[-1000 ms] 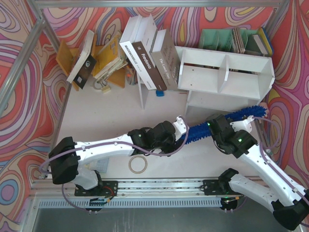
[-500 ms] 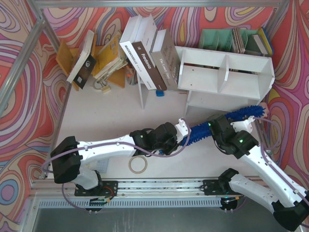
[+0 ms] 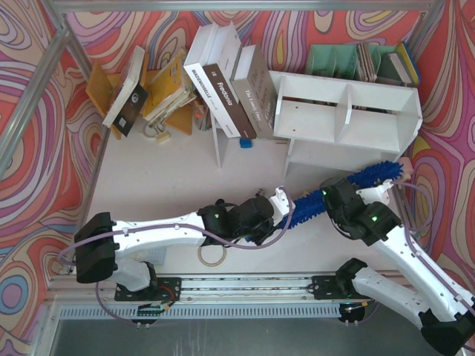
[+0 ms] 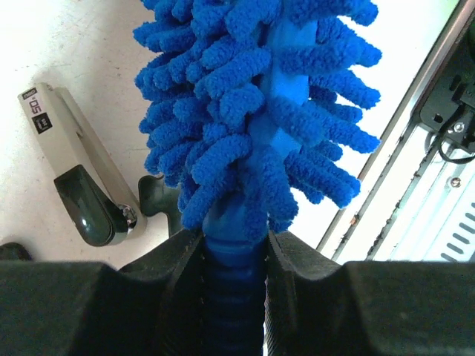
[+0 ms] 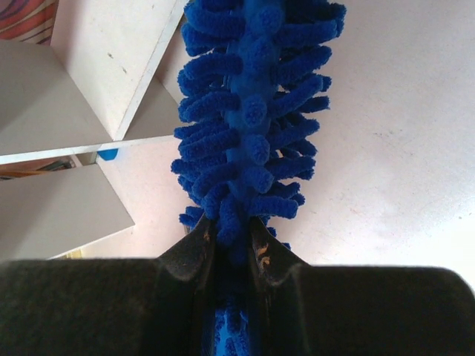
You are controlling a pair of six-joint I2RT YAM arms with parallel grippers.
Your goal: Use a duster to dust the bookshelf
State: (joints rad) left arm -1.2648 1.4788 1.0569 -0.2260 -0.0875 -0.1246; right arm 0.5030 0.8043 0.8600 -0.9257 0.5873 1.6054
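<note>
Both arms reach in over the white table [image 3: 163,170] and meet on the duster [image 3: 356,180], which runs slantwise from the middle of the table up towards the right. Its fluffy far tip sits just beside the near right corner of the bookshelf [image 3: 345,119]. From above I cannot tell whether the strands touch the board. The bookshelf stands at the far right of the table, its upper tier split by a divider.

The left gripper [image 3: 285,205] has the near, left end of the duster. In its wrist view the two dark fingers [image 4: 182,274] are pressed in from either side on the ribbed blue handle [image 4: 234,304], right where the shaggy strands begin. Beyond the strands, a small grey-and-dark handheld tool [image 4: 78,189] lies flat on the table.

The right gripper [image 3: 331,194] takes the duster further along, about midway. In its wrist view the fingers [image 5: 194,252] are pinched together on the fluffy part itself, with blue strands bulging out past them. The white boards of the bookshelf fill the upper left of that view, close to the duster's side.

Leaning books [image 3: 226,89] are stacked to the left of the bookshelf, and a pale green file organiser [image 3: 338,59] stands behind it. A ring of tape [image 3: 211,253] lies on the table just near the left arm.
</note>
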